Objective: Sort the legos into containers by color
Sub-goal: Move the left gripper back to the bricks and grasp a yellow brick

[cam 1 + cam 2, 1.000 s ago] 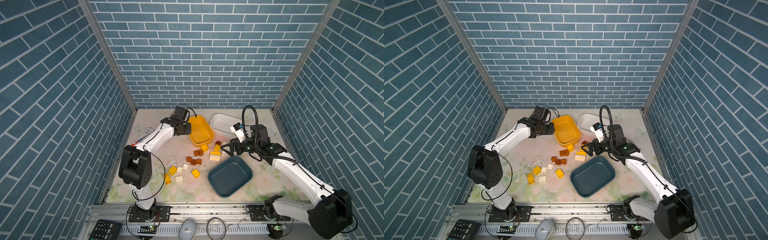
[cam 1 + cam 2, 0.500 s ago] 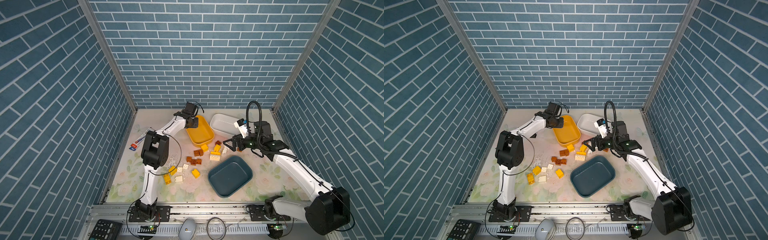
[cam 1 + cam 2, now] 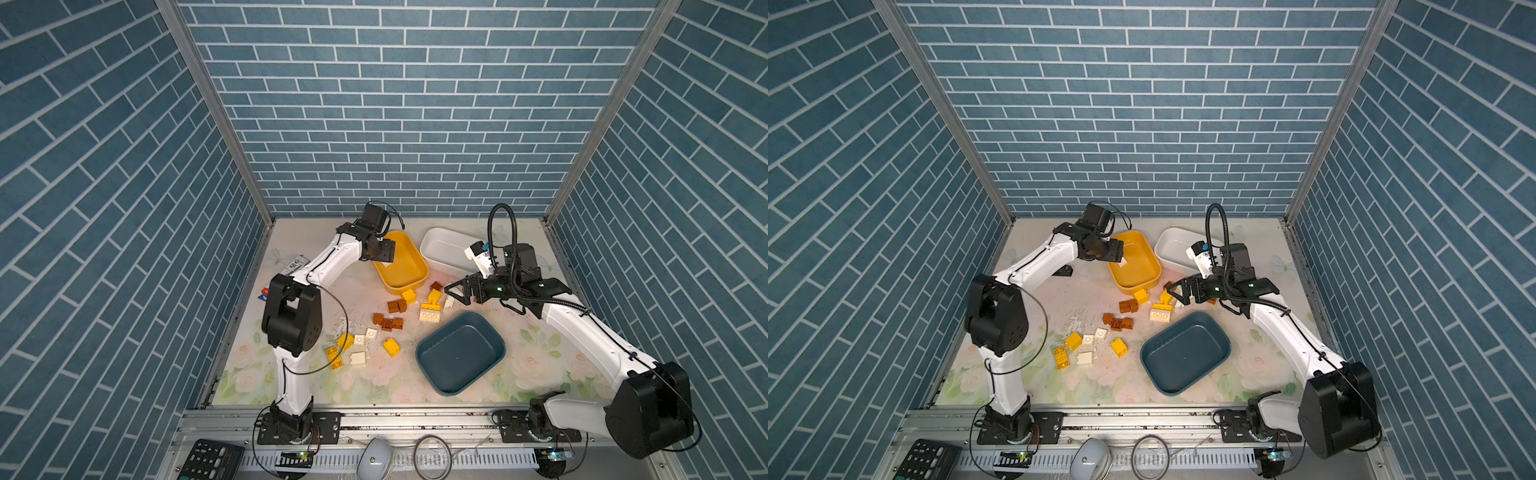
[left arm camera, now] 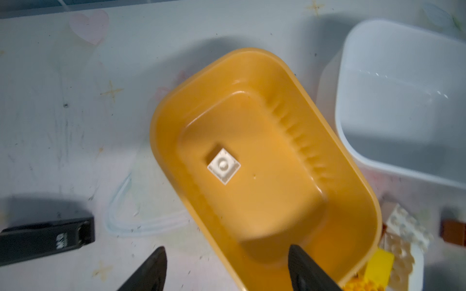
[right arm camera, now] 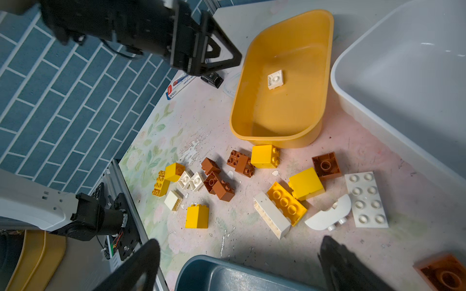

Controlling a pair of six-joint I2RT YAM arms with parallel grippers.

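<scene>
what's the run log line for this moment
left gripper open at yellow tub | white lego in yellow tub | right gripper open above loose legos

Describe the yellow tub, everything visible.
The yellow tub is a shallow rounded-rectangular bin, glossy mustard plastic, ribbed along one inner wall. It stands upright on the table, beside the white tub, a gap between them. Inside lies only one small white brick, flat on the floor. The left end effector hangs open above one end.
</scene>
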